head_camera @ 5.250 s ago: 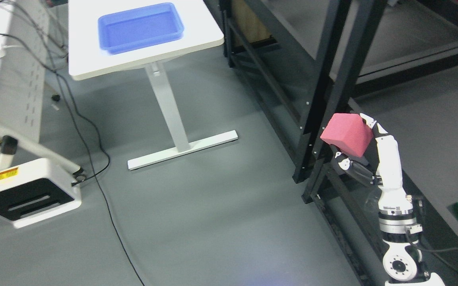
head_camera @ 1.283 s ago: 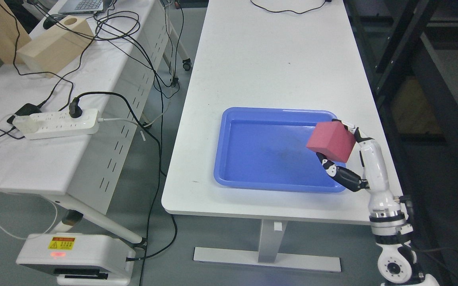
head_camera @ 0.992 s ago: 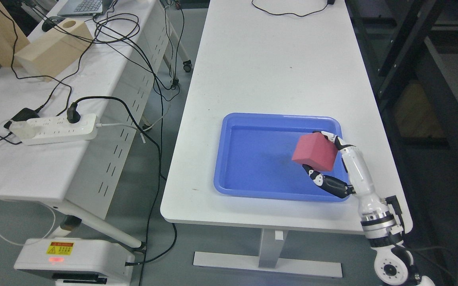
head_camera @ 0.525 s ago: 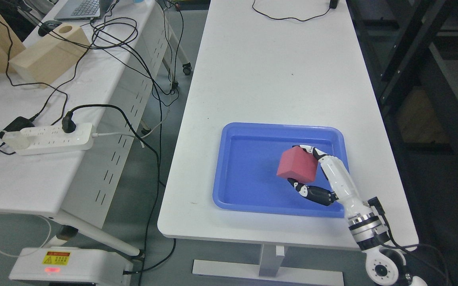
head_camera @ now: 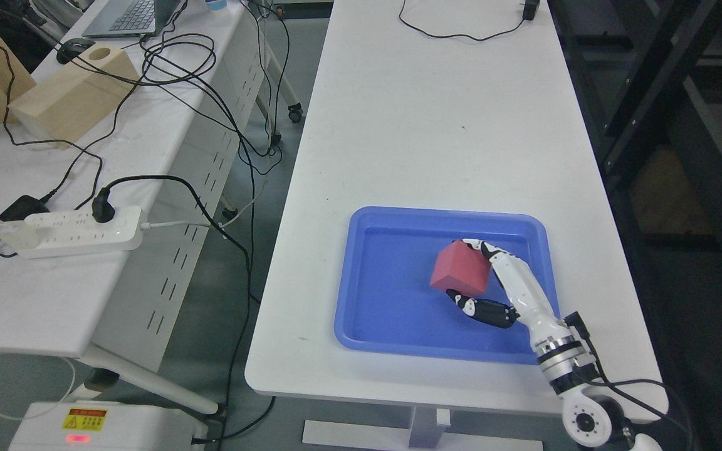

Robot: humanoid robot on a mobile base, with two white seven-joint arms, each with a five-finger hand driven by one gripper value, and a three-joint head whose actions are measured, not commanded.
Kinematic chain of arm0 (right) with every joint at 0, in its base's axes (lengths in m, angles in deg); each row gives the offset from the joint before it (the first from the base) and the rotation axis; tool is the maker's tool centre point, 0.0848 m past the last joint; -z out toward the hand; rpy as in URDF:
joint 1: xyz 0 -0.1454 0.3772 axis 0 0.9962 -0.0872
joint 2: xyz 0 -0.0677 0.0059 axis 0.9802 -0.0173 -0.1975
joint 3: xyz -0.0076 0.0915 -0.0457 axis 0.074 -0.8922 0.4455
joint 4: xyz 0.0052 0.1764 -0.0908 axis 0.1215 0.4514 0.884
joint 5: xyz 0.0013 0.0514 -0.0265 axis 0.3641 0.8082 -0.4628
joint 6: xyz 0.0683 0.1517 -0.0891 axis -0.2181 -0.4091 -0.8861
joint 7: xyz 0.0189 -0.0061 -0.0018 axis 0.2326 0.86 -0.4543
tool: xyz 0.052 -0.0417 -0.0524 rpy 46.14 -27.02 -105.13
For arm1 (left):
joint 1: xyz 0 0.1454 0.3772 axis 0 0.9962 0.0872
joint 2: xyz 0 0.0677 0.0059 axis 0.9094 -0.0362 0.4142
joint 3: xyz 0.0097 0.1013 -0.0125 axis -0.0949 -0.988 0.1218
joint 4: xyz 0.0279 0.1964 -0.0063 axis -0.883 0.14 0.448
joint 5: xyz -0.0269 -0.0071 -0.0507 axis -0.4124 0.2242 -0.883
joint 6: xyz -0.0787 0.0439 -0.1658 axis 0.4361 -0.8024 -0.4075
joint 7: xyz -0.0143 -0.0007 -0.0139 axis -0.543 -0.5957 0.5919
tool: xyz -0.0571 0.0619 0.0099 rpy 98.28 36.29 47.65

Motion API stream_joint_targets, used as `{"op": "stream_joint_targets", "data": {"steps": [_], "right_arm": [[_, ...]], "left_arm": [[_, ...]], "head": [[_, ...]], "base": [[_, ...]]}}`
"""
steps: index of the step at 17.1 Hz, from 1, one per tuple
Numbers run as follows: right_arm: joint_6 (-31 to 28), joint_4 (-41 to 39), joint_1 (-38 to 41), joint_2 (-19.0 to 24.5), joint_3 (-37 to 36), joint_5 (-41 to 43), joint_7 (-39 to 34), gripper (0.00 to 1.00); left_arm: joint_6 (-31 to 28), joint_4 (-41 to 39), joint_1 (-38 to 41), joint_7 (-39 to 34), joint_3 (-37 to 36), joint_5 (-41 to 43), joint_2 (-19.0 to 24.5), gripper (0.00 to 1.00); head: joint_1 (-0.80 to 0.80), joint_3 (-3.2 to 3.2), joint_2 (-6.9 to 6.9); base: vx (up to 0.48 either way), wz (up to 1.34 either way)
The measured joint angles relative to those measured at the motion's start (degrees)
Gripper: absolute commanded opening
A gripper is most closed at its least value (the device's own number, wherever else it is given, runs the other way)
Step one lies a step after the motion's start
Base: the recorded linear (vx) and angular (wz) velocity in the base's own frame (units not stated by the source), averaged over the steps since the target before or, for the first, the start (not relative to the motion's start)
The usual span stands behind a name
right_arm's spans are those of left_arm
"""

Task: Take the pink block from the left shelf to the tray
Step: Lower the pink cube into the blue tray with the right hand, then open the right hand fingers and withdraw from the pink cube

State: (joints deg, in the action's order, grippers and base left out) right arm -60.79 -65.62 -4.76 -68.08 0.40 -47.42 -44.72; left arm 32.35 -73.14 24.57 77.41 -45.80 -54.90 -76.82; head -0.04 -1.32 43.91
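A pink block (head_camera: 460, 269) is held over the middle of the blue tray (head_camera: 386, 326), low above its floor; whether it touches the floor cannot be told. My right hand (head_camera: 464, 272) comes in from the lower right and is shut on the block, white fingers (head_camera: 481, 247) over its top edge and the dark thumb (head_camera: 480, 308) under it. The tray lies near the front edge of a long white table (head_camera: 436, 125). My left arm does not show.
A black cable (head_camera: 461, 31) lies at the table's far end. Left of the table stands a second white desk (head_camera: 35, 275) with a power strip (head_camera: 66, 233), tangled cables, a wooden box (head_camera: 66, 94) and a laptop. Dark shelving (head_camera: 662, 113) runs along the right.
The view shifted from the shelf and floor to the table. My right hand carried the block from the tray's right edge leftward and down toward the tray's middle.
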Motion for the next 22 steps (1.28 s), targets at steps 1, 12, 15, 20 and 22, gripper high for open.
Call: {"op": "stream_joint_targets", "data": {"steps": [1, 12, 15, 20, 22], "right_arm": [[-0.3, 0.0, 0.1, 0.0, 0.1, 0.0, -0.1, 0.66], [-0.8, 0.3, 0.8, 0.0, -0.6, 11.6, -0.4, 0.99], [-1.0, 0.2, 1.0, 0.0, -1.4, 16.2, -0.4, 0.99], [4.1, -0.1, 1.5, 0.0, -3.8, 24.1, -3.7, 0.99], [5.2, -0.2, 1.6, 0.0, -4.7, 27.0, -6.2, 0.99]], "left_arm": [[0.0, 0.0, 0.0, 0.0, 0.0, 0.0, 0.0, 1.00], [0.0, 0.0, 0.0, 0.0, 0.0, 0.0, 0.0, 1.00], [0.0, 0.0, 0.0, 0.0, 0.0, 0.0, 0.0, 1.00], [0.0, 0.0, 0.0, 0.0, 0.0, 0.0, 0.0, 1.00], [0.0, 0.0, 0.0, 0.0, 0.0, 0.0, 0.0, 1.00]], "head": [[0.00, 0.00, 0.00], [0.00, 0.00, 0.00], [0.00, 0.00, 0.00], [0.00, 0.00, 0.00], [0.00, 0.00, 0.00]], "base": [[0.033, 0.00], [0.003, 0.00], [0.000, 0.00], [0.000, 0.00], [0.000, 0.00]]}}
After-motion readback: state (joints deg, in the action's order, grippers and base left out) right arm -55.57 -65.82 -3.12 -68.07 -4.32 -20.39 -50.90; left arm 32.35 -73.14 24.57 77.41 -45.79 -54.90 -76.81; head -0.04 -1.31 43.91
